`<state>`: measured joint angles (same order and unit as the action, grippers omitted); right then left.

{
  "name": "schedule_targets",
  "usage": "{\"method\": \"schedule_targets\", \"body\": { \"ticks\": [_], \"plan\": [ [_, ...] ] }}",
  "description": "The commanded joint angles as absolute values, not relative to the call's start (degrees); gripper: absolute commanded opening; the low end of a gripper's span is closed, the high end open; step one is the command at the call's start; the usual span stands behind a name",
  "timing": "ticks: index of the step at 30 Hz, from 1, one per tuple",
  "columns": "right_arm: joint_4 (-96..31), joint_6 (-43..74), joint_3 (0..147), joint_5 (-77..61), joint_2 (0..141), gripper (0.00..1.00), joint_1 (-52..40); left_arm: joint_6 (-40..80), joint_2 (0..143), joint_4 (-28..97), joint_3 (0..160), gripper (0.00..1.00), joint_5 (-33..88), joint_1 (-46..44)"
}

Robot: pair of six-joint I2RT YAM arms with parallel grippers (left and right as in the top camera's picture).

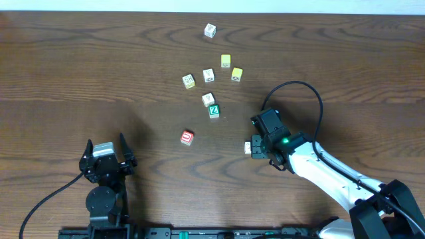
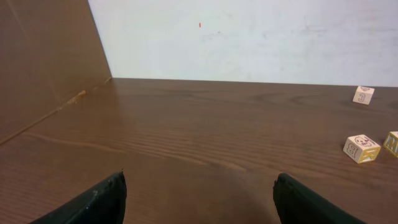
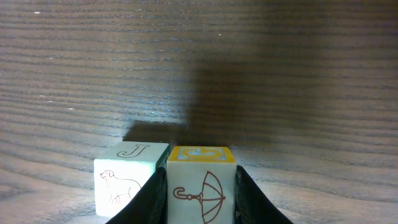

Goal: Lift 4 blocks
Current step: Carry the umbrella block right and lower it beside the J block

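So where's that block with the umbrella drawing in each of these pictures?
Overhead: the umbrella block is hidden under the right tool, right of centre.
Left wrist: not in it.
Right wrist: the umbrella block sits bottom centre, between the tool's dark fingers, with a J block touching its left side.
Shared landmark: the right tool, shut on it in both views that show the tool.
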<state>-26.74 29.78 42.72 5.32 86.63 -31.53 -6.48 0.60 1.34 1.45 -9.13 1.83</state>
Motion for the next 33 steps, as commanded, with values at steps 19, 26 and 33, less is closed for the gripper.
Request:
{"method": "schedule_targets", "body": {
  "ticks": [19,26,33],
  "plan": [
    [-27.2,30.8,42.4,7.7,87.0,0.35,-31.9,-7.3,0.3,3.4,0.2,0.76,-9.5,2.1],
    [-27.2,30.8,42.4,7.7,87.0,0.40,-31.9,-7.3,0.3,3.4,0.2,0.76,-9.5,2.1],
    [-27.0,30.8,42.4,7.5,87.0,0.43,-31.9,-7.3,0.3,3.4,0.2,0.76,-9.5,2.1]
  ]
}}
